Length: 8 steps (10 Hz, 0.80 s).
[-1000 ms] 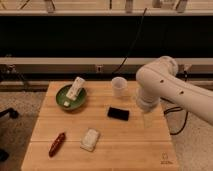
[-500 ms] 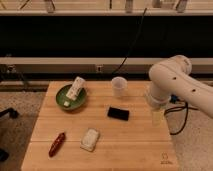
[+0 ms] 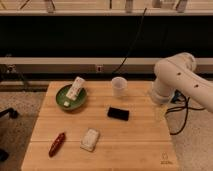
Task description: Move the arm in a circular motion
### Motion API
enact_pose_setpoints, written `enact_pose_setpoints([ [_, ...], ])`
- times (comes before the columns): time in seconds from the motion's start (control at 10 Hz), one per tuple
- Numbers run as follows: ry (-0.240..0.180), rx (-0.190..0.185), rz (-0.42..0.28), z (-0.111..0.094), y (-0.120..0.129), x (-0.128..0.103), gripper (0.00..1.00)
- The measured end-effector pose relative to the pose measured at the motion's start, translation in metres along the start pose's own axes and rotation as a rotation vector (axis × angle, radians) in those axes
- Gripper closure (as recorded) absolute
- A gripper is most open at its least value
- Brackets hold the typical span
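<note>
The large glossy white arm comes in from the right edge and bends down over the right side of the wooden table. Its bulbous joint hangs to the right of the clear cup. The gripper points down below the joint, near the table's right edge, to the right of the flat black object. It touches none of the objects and nothing shows in its grasp.
A green bowl holding a tilted white packet sits at the table's back left. A red pepper-like item and a white pouch lie at the front left. Dark cables lie beyond the table's right side.
The arm has swung to the right, from over the table's middle right toward its right edge. The objects on the table have not moved.
</note>
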Motion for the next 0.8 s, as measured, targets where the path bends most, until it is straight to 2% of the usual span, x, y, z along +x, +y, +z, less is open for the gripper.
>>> enact_pose_setpoints([
  [0.5,-0.004,-0.001,0.014,0.002,-0.028,0.004,0.20],
  [0.8,0.005,-0.005,-0.016,0.004,-0.054,0.000,0.20],
])
